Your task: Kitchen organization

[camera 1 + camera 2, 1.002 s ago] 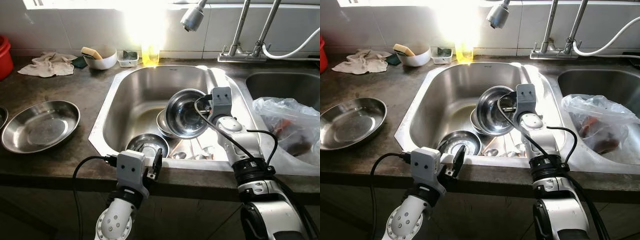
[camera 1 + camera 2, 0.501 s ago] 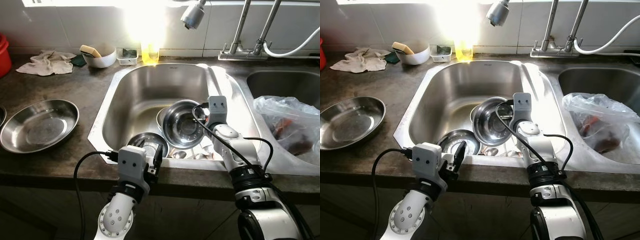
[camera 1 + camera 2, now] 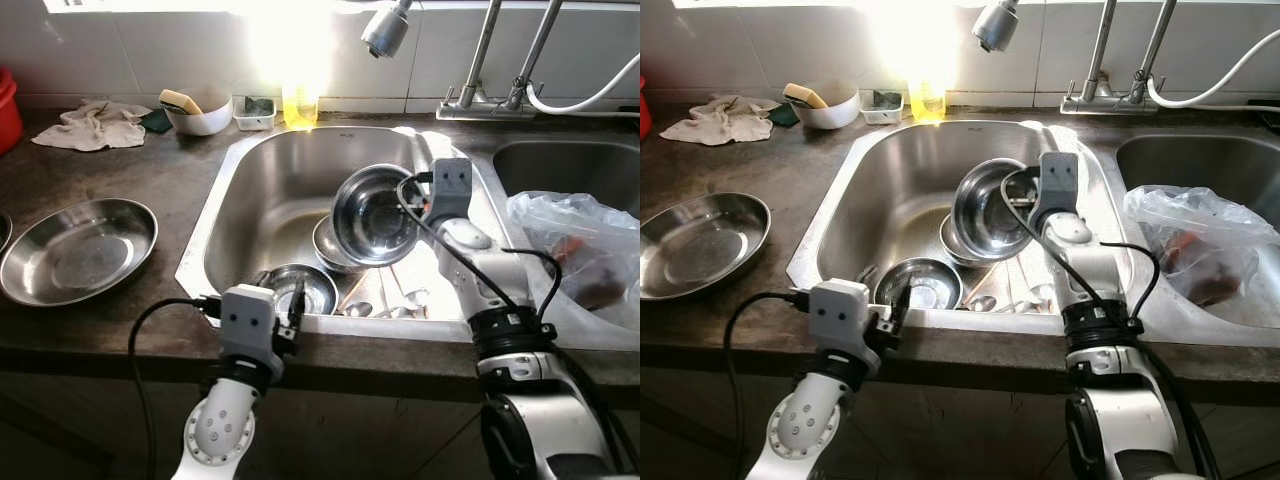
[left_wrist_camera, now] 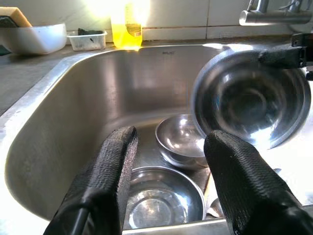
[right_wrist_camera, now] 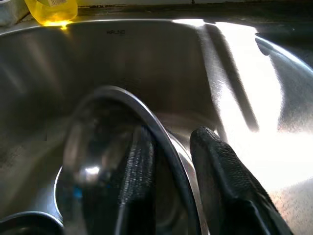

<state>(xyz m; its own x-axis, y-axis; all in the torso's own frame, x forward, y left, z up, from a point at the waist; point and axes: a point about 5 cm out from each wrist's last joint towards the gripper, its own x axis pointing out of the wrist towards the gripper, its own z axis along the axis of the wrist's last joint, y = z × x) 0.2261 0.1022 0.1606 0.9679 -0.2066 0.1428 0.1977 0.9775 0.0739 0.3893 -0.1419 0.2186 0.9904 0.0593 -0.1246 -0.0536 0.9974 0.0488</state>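
At the far left edge of the frame a red plastic tub (image 3: 8, 110) sits on the dark stone bench (image 3: 150, 180); beside it, in the upper left, lies a crumpled pale cloth (image 3: 80, 127), then a white ceramic bowl holding a yellow sponge (image 3: 197, 113); lower left, a wide shallow steel dish (image 3: 78, 250) rests flat on the bench, well apart from the sink.

At the lower centre the left gripper (image 3: 295, 305) hangs at the near rim of the stainless steel sink (image 3: 215, 235), its 2 black fingers (image 4: 110, 171) spread apart and holding nothing; just beyond them, on the sink floor, lies a small round steel bowl (image 3: 295, 288).

At the upper centre a yellow bottle of dish liquid (image 3: 300, 103) stands at the back rim of the sink.

In the middle of the frame the right gripper (image 5: 168, 161) pinches the rim of a deep round steel bowl (image 3: 373, 215), 1 finger inside and 1 outside; the bowl is tilted on edge, raised above another steel bowl (image 3: 335, 243) that sits on the sink floor; spoons and cutlery (image 3: 385, 300) lie near the front wall.

At the right, a clear plastic bag (image 3: 575, 250) lies in the second basin, under the chrome taps (image 3: 500, 60).
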